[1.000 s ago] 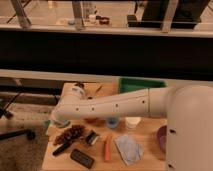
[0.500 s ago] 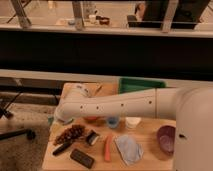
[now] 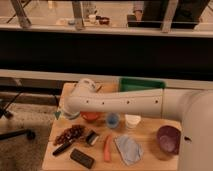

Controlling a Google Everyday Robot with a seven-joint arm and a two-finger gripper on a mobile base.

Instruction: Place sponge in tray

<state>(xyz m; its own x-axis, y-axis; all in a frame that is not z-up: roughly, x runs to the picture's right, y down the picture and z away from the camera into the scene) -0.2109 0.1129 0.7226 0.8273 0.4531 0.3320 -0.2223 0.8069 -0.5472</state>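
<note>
My gripper point(image 3: 64, 113) hangs at the left end of the white arm, over the table's left edge and just left of the red bowl point(image 3: 91, 117). It is shut. A small teal-green patch, the sponge point(image 3: 57, 115), peeks out at its tip. Most of the sponge is hidden by the wrist. The green tray point(image 3: 142, 83) stands at the table's back, right of the gripper, and the arm covers its front edge.
Below the arm on the wooden table point(image 3: 150, 130) stand a blue cup point(image 3: 112, 120), a white cup point(image 3: 132, 121) and a purple bowl point(image 3: 167, 139). Nearer the front lie a grey-blue cloth point(image 3: 127, 149), an orange stick point(image 3: 107, 148), a black block point(image 3: 82, 158) and a brown cluster point(image 3: 69, 134).
The arm's wrist end has shifted slightly up and to the right, carrying the gripper with it. The things on the table have stayed put.
</note>
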